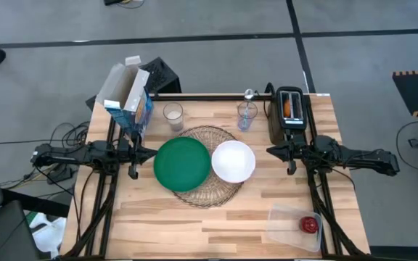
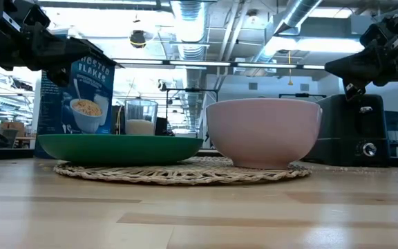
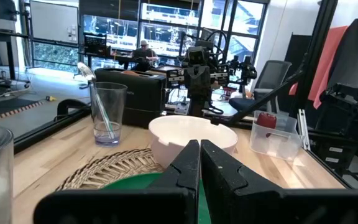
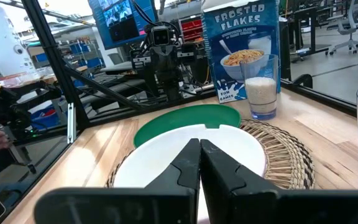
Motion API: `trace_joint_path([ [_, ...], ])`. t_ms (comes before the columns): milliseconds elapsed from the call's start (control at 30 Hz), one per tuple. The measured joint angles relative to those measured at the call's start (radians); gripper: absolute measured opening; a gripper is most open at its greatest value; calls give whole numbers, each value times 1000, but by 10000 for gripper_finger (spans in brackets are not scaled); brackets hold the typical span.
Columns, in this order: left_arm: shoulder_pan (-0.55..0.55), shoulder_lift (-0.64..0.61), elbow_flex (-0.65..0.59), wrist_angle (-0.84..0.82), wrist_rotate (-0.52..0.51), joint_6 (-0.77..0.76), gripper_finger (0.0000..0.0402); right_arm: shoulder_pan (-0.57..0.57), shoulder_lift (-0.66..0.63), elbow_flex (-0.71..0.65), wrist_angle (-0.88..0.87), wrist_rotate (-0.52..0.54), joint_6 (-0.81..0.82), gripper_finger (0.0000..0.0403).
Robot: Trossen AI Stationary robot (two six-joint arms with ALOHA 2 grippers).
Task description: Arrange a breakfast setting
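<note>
Already, at the table's middle, you have a round woven mat (image 1: 207,176) with a green plate (image 1: 182,164) on its left part and a white bowl (image 1: 233,161) on its right part; the two sit side by side, rims almost touching. Behind the mat stand two clear glasses: one (image 1: 173,116) holds something white, the other (image 1: 247,116) holds a spoon. A cereal carton (image 1: 130,100) stands open at the back left. Back right, a black toaster (image 1: 290,114) has something orange-brown in its slot, probably the bagel. Near the front right corner, a clear tub (image 1: 295,227) holds a red apple (image 1: 309,224).

Your left gripper (image 1: 151,152) hovers just left of the plate, fingers pressed together and holding nothing. Your right gripper (image 1: 273,151) hovers just right of the bowl, in front of the toaster, likewise closed and empty.

By my reading, the mat, plate and bowl are placed, and the food is not yet served. Your next move likely calls for spreading the right gripper's fingers and reaching either back to the toaster or forward to the tub, then carrying the item to the plate. The apple sits low inside the tub walls, so approach from above.
</note>
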Motion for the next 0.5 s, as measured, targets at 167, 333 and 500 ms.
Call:
trace_joint_path([
  [167,0,0,0,0,0,0,0,0,0,0,0,0,0,38],
  [333,1,0,0,29,-10,64,0,0,0,0,0,0,0,38],
  [500,1,0,0,46,-57,92,0,0,0,0,0,0,0,38],
])
